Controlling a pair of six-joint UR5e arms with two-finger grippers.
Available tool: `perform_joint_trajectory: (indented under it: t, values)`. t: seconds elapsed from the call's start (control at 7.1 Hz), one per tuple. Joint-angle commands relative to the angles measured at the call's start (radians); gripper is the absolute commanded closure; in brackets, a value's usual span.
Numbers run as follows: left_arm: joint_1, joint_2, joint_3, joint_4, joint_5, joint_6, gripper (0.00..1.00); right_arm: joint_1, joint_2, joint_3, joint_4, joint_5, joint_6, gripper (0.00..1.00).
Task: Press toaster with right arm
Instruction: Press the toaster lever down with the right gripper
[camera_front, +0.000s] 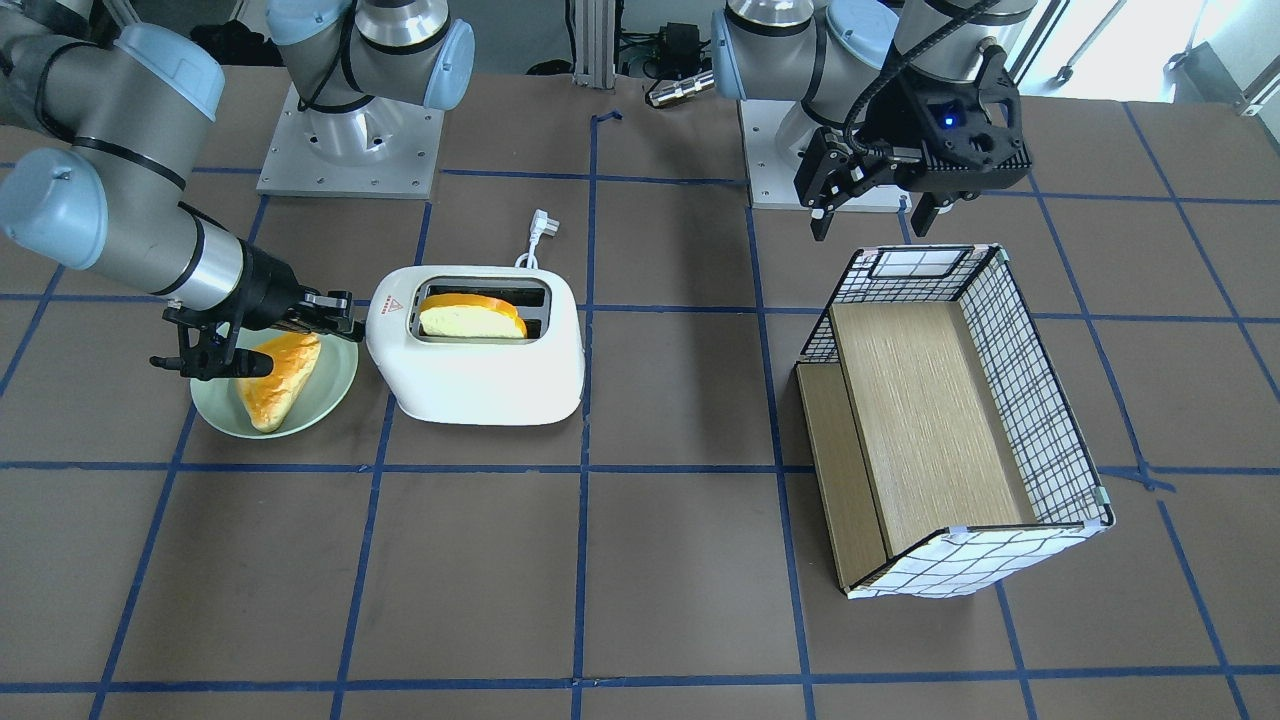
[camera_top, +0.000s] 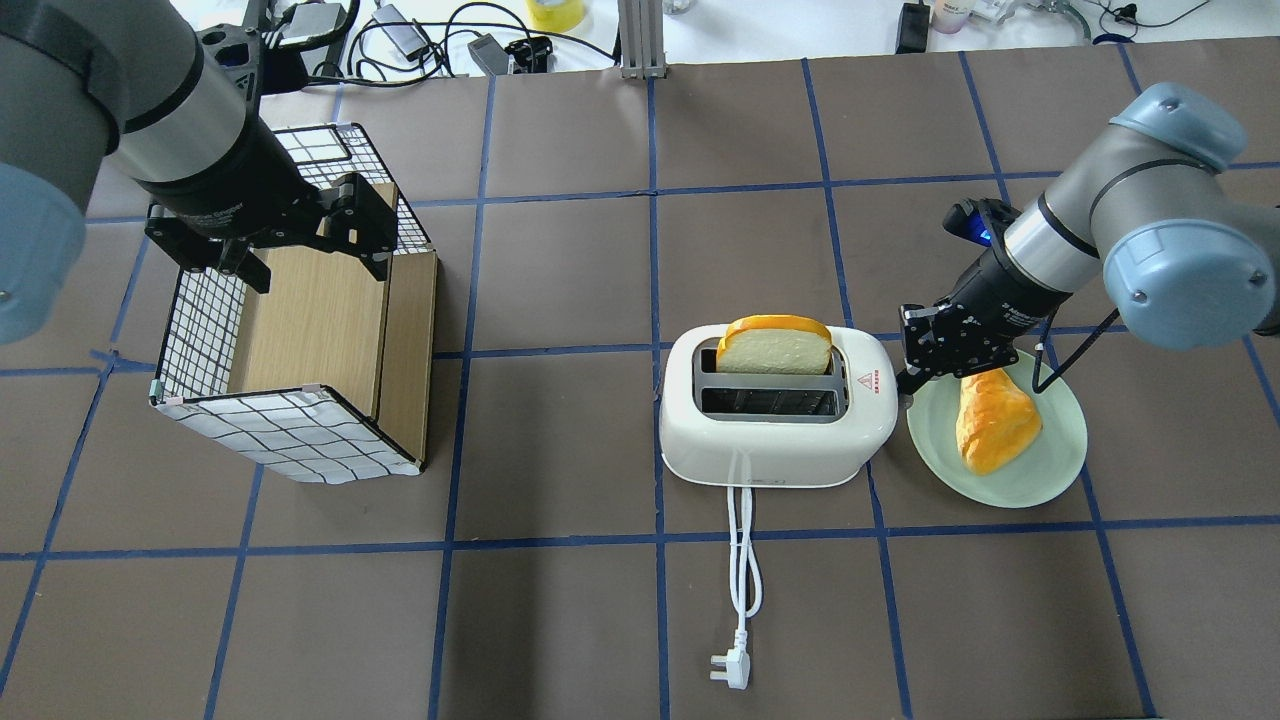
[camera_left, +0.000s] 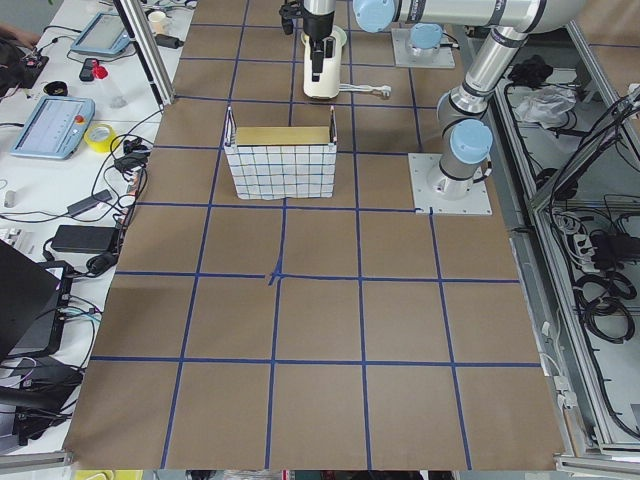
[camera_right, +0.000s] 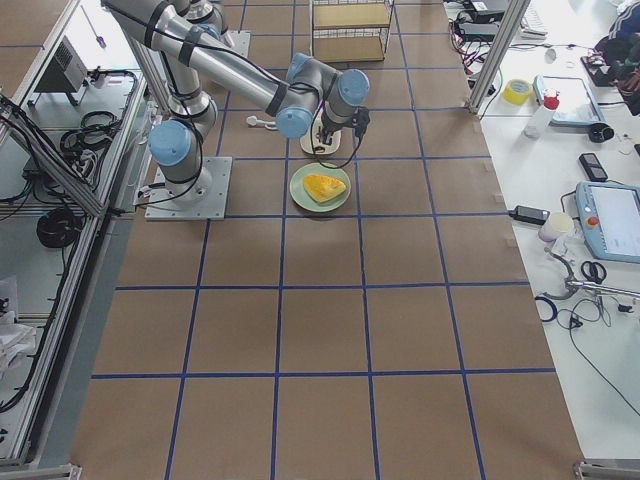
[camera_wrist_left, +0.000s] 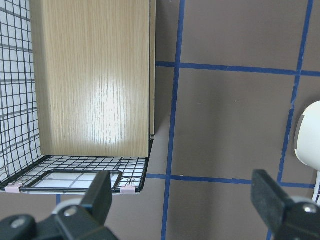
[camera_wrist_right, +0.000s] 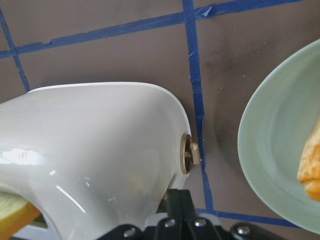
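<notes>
The white toaster stands mid-table with its cord and plug trailing toward the robot. A slice of bread sticks up from its far slot. My right gripper is shut, its tips against the toaster's right end, between the toaster and the green plate. In the right wrist view the closed fingers touch the toaster's end just below a tan knob. My left gripper is open and empty, hovering over the wire basket.
A second piece of bread lies on the green plate, right of the toaster. The wire basket with a wooden insert lies on its side at the left. Blue tape lines grid the brown table.
</notes>
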Motion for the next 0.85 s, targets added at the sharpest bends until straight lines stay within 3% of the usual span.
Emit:
perform_joint_trajectory:
  t: [0.0,0.7]
  values:
    - [0.0,0.0,0.0,0.0,0.0,0.0,0.0,0.0,0.011,0.007,-0.007,0.003,-0.001,1.0]
    - [0.0,0.0,0.0,0.0,0.0,0.0,0.0,0.0,0.042,0.03,-0.07,0.023,0.0,1.0]
